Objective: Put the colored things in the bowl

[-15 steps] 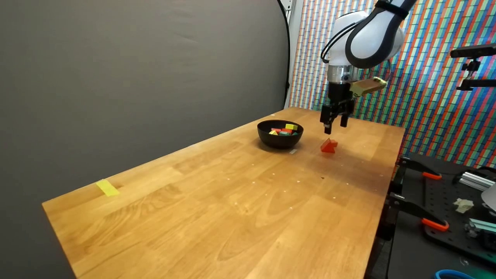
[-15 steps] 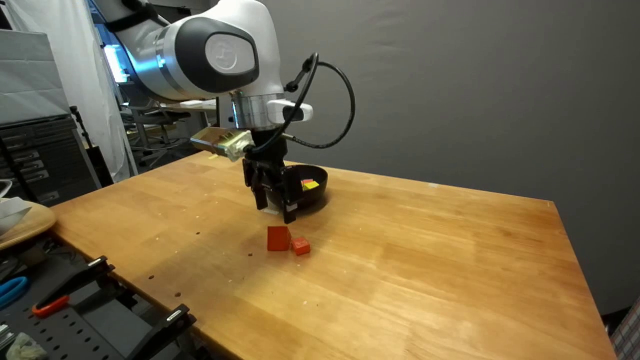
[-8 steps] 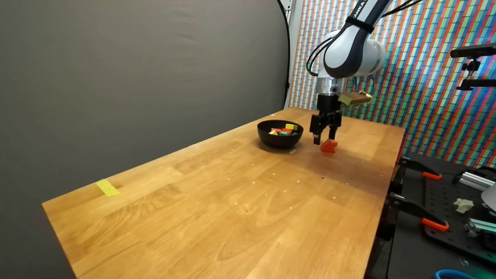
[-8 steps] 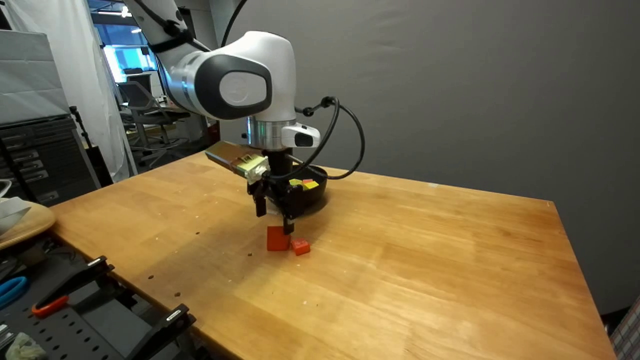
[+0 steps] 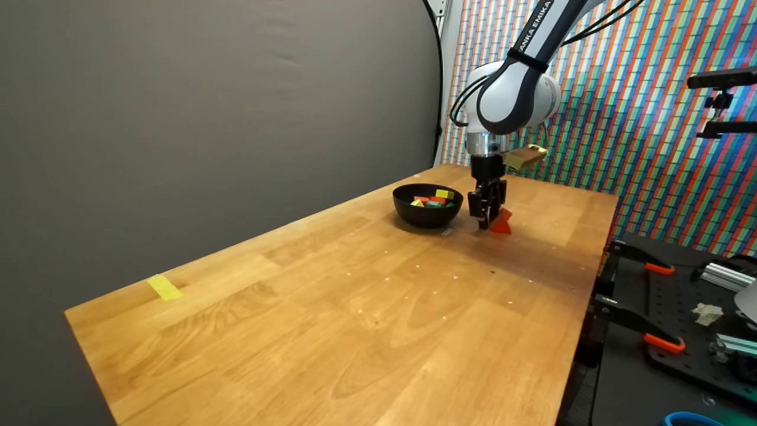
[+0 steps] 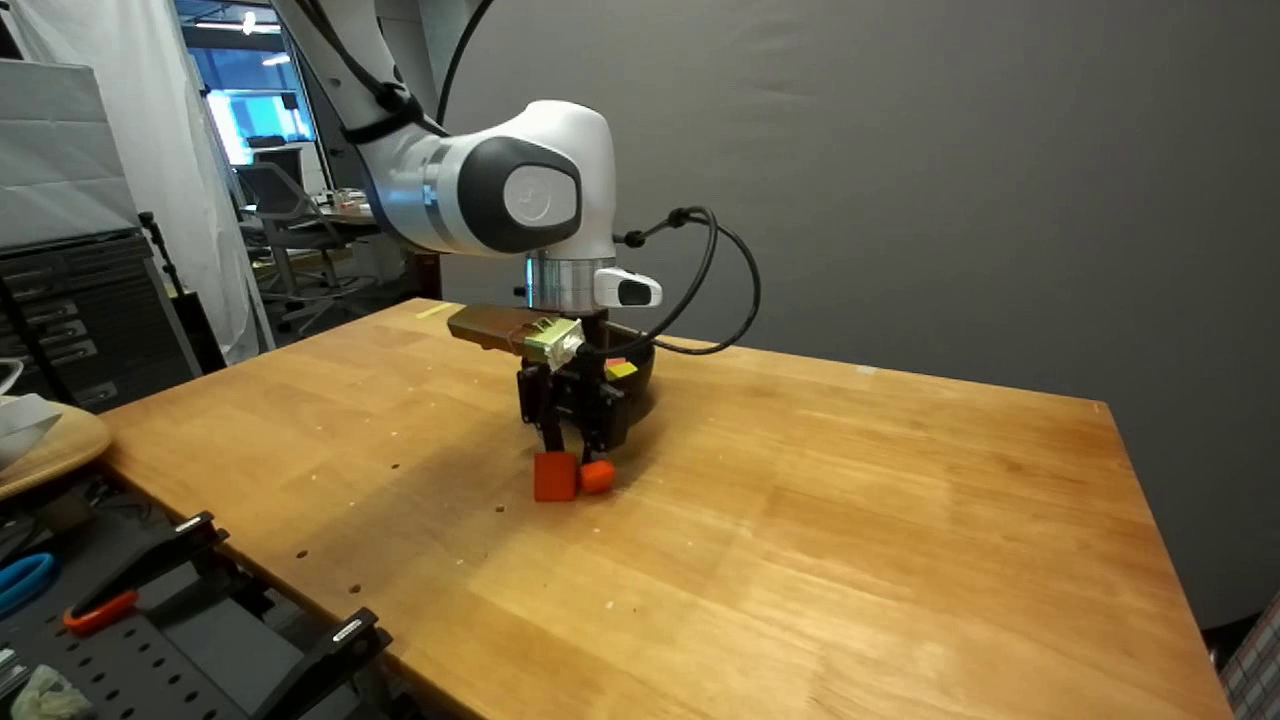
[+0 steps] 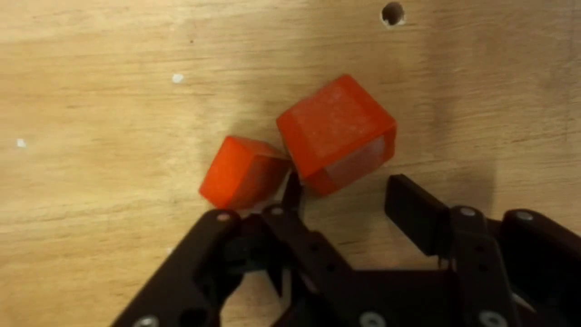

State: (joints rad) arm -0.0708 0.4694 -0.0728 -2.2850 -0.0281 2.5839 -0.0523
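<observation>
The larger red block [image 7: 333, 120] lies just beyond my gripper [image 7: 345, 200], parted partway and gripping nothing; one fingertip [image 7: 293, 193] blurs between it and the smaller block [image 7: 227, 175]. Near the tabletop [image 5: 266, 331] edge by the grey backdrop [image 5: 236, 118], the bowl [image 5: 423, 218] partly hides its colored pieces [image 5: 445, 194].

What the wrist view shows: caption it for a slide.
Wooden tabletop: open gripper, one fingertip between a small red block and a larger red block.

The white arm [image 6: 450, 165] has dark panels [image 6: 483, 195], EMIKA lettering [image 5: 536, 26], black cables [image 6: 712, 240] and a black tool [image 7: 347, 193].
</observation>
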